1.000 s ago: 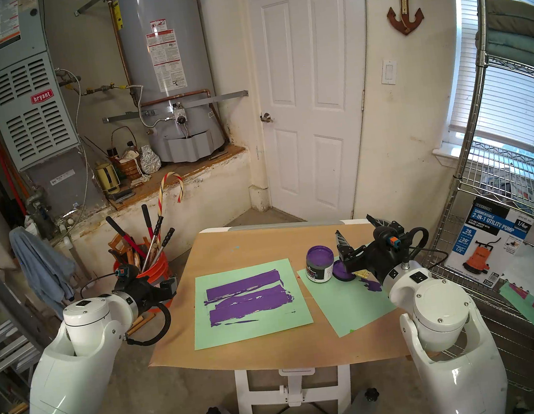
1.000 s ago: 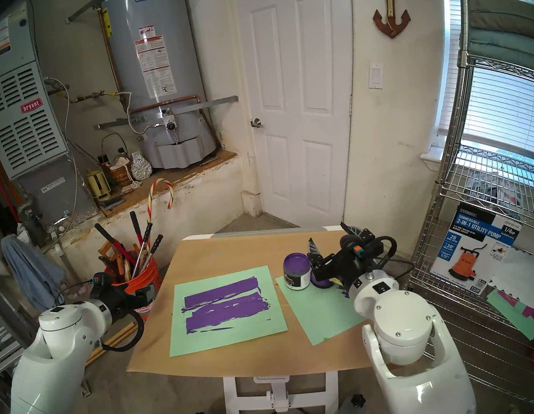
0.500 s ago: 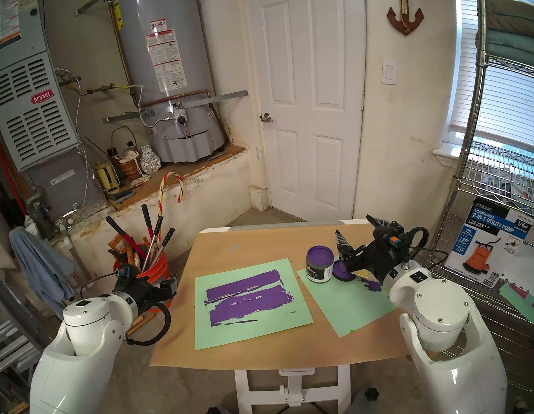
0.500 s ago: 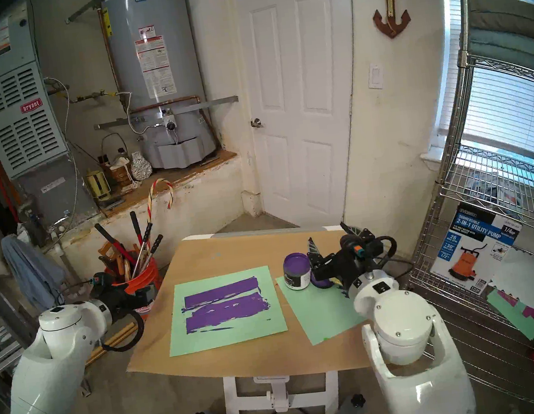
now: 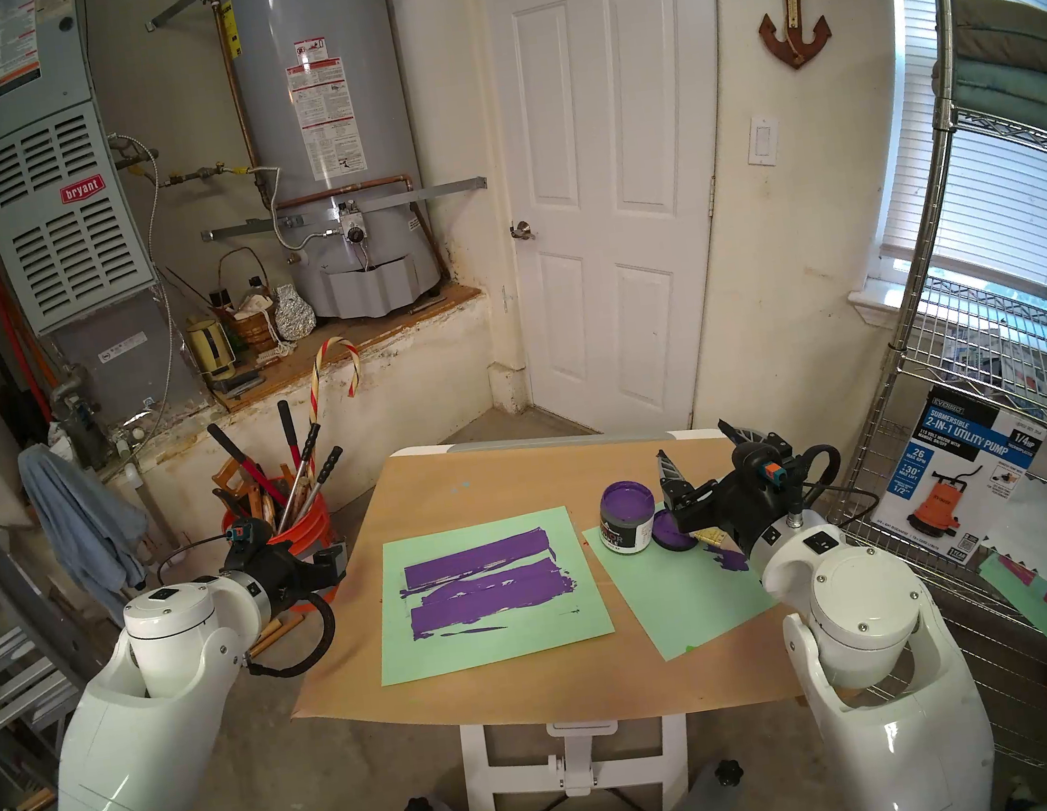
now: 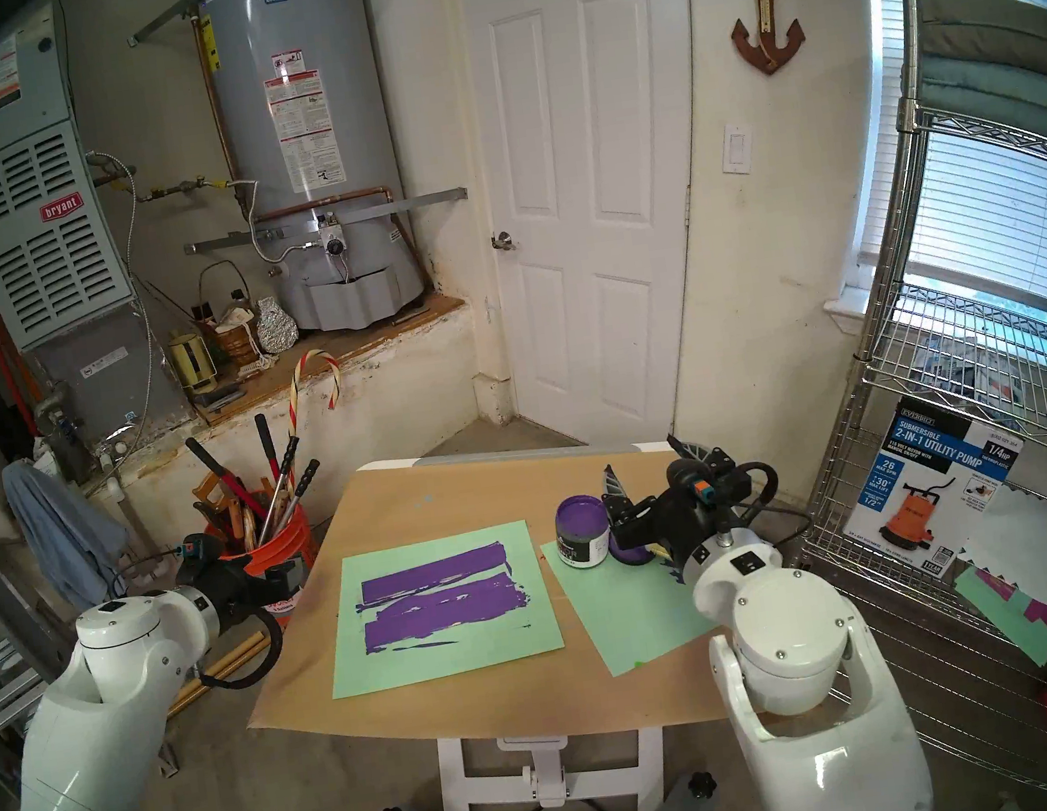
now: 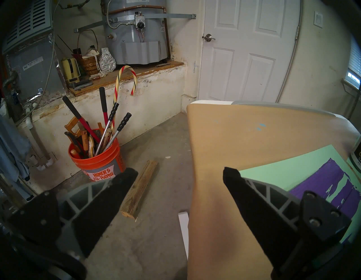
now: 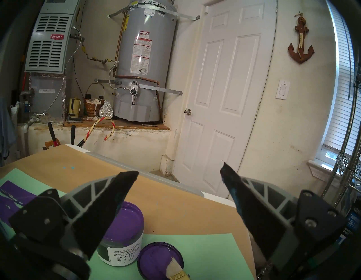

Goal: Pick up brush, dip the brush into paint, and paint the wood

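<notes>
Head views: the right hand (image 5: 701, 461) hovers open and empty over the paint jar (image 5: 627, 517), lid (image 5: 671, 530) and brush (image 5: 716, 537) on the tabletop (image 5: 485, 486).

Left wrist: the left hand (image 7: 179, 173) is spread wide, empty; the wood (image 7: 139, 192) lies on the floor beside an orange bucket (image 7: 97, 158).

Right wrist: bristles rest on the lid. Lower squarely over the handle, likely hidden under the wrist.
</notes>
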### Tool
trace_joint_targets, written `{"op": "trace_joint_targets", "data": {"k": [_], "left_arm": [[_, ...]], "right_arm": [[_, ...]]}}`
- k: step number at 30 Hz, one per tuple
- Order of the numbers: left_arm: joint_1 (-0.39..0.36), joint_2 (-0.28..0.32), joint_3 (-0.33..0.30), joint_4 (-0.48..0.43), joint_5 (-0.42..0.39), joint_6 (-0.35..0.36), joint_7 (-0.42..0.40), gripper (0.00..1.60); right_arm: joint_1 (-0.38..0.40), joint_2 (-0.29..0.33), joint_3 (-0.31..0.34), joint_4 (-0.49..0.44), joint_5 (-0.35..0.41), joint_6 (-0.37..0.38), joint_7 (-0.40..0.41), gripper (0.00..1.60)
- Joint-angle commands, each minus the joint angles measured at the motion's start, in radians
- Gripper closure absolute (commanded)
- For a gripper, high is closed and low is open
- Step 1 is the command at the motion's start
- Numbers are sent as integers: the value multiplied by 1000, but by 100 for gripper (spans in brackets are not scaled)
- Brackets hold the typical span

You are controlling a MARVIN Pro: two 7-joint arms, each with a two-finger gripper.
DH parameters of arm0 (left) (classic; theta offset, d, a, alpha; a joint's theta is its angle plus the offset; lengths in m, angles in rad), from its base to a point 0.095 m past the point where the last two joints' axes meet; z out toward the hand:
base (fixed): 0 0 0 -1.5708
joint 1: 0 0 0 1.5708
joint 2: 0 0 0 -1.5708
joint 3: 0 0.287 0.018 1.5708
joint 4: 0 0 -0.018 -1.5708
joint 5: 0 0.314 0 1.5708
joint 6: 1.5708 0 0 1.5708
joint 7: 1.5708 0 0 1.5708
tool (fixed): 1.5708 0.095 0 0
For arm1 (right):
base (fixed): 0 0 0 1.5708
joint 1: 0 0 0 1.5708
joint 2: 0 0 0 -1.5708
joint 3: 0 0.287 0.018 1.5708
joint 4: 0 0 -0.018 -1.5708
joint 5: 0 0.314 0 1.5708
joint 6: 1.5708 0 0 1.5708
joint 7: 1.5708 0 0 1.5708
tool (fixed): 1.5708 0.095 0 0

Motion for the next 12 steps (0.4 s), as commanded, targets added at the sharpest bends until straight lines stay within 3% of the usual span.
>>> {"op": "trace_joint_targets", "data": {"k": [1,12], "left_arm": [[-4,1,-10,-15,-2,-2,1,0],[-4,1,-10,-15,-2,-2,1,0]], "right_arm": [[10,2,-5,-21,-2,-12,2,0],[10,4,-6,-21,-1,-12,0,0]]}}
